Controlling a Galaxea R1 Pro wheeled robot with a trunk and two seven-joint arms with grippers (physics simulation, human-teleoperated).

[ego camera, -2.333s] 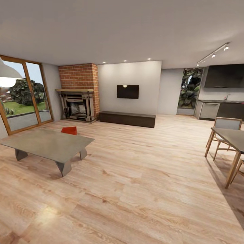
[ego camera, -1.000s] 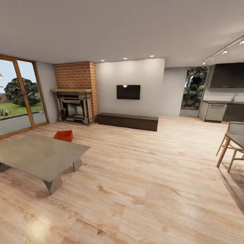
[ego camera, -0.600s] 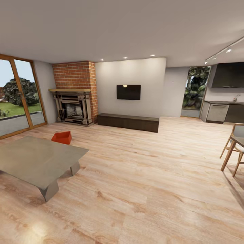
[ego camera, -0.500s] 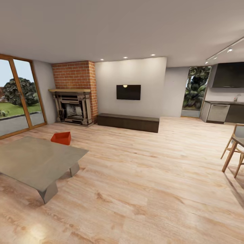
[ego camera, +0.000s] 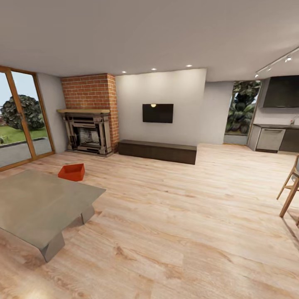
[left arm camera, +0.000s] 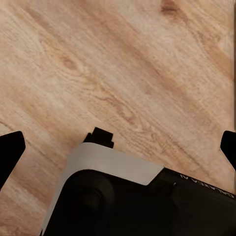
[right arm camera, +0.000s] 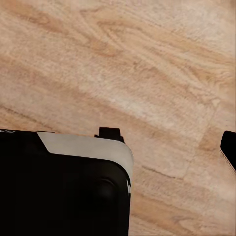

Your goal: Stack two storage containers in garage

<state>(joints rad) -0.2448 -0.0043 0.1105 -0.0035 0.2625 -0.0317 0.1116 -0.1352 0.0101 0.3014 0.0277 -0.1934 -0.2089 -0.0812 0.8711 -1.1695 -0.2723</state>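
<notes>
While our left gripper (left arm camera: 118, 147) hangs wide open and empty, we cannot tell about the right gripper (right arm camera: 196, 142). One storage container (ego camera: 71, 172) sits upright on the wood floor (ego camera: 174, 216) — long side facing us.

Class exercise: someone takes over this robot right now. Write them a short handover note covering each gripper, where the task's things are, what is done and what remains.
Left gripper: open, holding nothing, wood-plank floor beneath it.
Right gripper: one fingertip shows at the picture's edge, nothing held; open or shut cannot be told.
One storage container: on the plank floor in the living room, beyond the coffee table, in front of the fireplace.
Done: nothing; no container picked up.
Left: drive to that container, find the second, carry both to the garage, set one on the floor there and stack the other on it.
</notes>
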